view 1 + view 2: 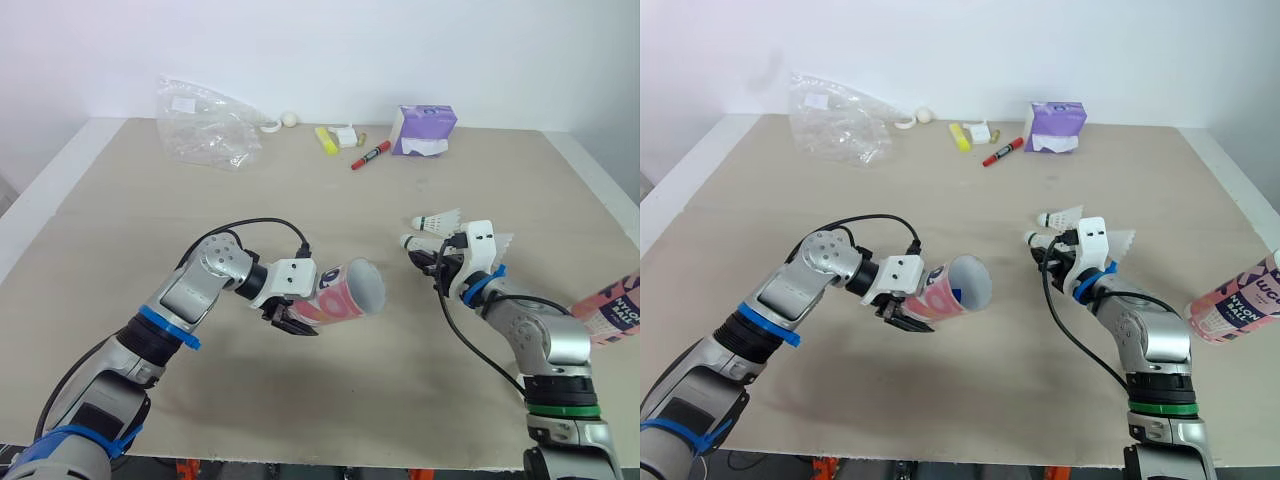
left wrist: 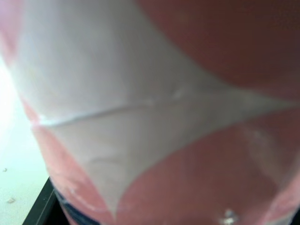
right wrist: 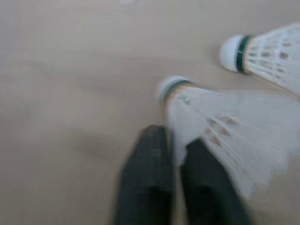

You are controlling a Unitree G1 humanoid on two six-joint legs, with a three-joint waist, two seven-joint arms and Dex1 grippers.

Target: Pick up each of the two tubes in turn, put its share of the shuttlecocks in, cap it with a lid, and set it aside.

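Pale wooden tabletop [image 1: 300,400] with the working set. A crumpled clear plastic bag [image 1: 205,125] lies at the far edge, toward the left, and a purple tissue pack [image 1: 422,130] sits along the same edge, farther right. The pink-and-white tube [image 1: 345,293] is held tilted above the middle of the tabletop. The left claw [image 1: 288,322] is clenched around it near the end away from the mouth, and the open mouth faces the right arm. In the left wrist view the tube's wall lies close against the camera. A second tube [image 1: 1235,305], pink with dark lettering, shows at the right edge of the tabletop, partly cut off and well apart from the first. The right claw [image 3: 174,140] is low over the tabletop, right of centre. Its two black fingers [image 3: 150,183] are closed on the feather skirt of one shuttlecock [image 3: 211,117], whose cork points toward the held tube. A free shuttlecock [image 1: 438,220] lies on the tabletop just beyond it. Between bag and tissue pack lie a red marker [image 1: 370,155], a yellow object [image 1: 326,140] and a small pale ball [image 1: 289,119].
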